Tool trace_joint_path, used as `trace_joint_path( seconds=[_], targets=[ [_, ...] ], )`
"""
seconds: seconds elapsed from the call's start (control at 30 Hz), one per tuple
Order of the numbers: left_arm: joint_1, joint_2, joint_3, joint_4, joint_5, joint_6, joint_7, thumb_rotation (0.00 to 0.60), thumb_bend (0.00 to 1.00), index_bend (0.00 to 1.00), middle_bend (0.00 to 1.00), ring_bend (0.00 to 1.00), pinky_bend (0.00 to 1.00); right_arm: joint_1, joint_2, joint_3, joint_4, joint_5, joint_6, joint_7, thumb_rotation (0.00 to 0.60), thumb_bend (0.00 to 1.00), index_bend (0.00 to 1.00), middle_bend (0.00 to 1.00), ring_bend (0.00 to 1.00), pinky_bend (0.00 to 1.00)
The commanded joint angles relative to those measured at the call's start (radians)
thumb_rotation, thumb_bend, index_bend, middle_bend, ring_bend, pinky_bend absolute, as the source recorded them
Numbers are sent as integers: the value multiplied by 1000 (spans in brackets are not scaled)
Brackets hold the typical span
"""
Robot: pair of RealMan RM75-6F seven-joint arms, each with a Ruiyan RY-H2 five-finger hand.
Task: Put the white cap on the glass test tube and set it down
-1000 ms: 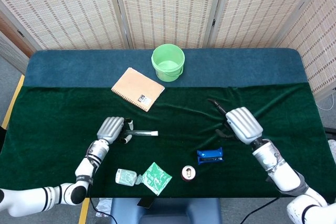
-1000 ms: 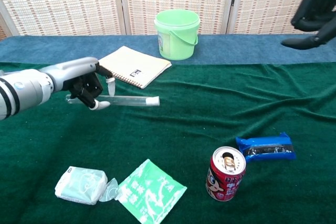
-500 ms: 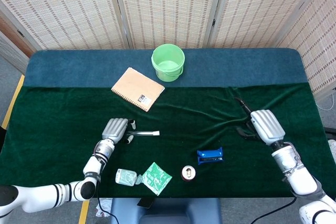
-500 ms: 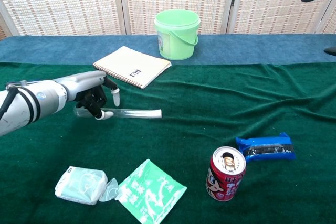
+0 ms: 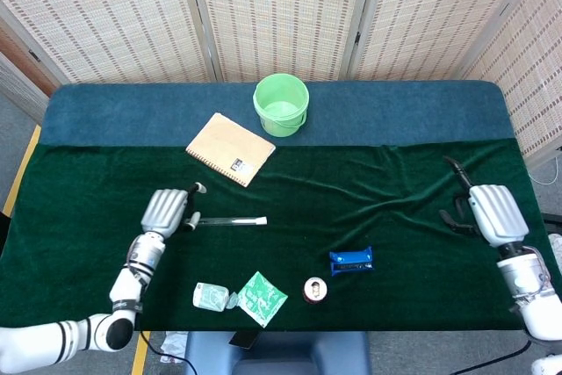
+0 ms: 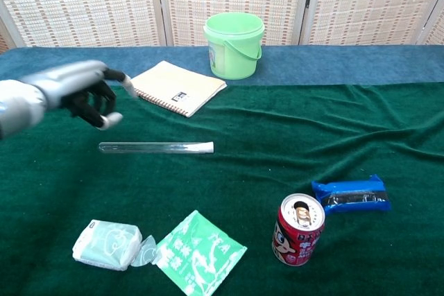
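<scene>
Glass test tube [image 6: 154,147], capped, lies on cloth; both robot hands spread, holding nothing.

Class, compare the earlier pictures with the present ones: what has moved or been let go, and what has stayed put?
The left hand let go of the capped test tube, which now lies on the green cloth, and drew up and away to the left, fingers spread. The right hand withdrew toward the table's right edge. The bucket, notebook, can and packets have not moved.
</scene>
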Motion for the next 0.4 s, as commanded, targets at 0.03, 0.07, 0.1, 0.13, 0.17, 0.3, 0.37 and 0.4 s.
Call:
trace_joint_path(
  seconds=[0.03,0.07,0.1,0.13,0.17,0.3,0.37,0.4],
  targets=[
    [118,116,57,-79,140,153,-57,600,466,306,495,430,502,-61,16,-22,42,-43,74,-8,600,395,31,437,544,581],
    [138,138,68,-92,160,176,-66,600,466,306,473,408,466,-72,17,-28,49,-58,88,-5,600,395,33,337,424,457],
    [159,159,78,-106,177,200,-72,600,466,307,443,377,414,-83,17,-35,54,-70,102,0,600,395,33,292,371,402],
    [186,188,93,-124,200,228,-81,600,466,306,419,350,373,-100,16,-42,60,-85,123,7,600,395,34,230,301,328],
    [206,211,106,-139,218,244,-91,600,466,304,388,316,332,-114,13,-46,64,-94,142,12,600,395,34,141,202,223],
    [294,287,153,-188,283,330,-116,600,459,288,302,221,217,-173,-3,-60,85,-110,216,3,600,395,34,27,66,73],
    [339,311,175,-202,315,378,-119,600,455,283,289,208,189,-197,-6,-69,87,-113,233,3,600,394,34,23,58,59],
    [358,319,184,-209,328,397,-120,600,453,280,285,205,179,-205,-7,-74,87,-115,237,5,600,394,34,23,57,59]
  ],
)
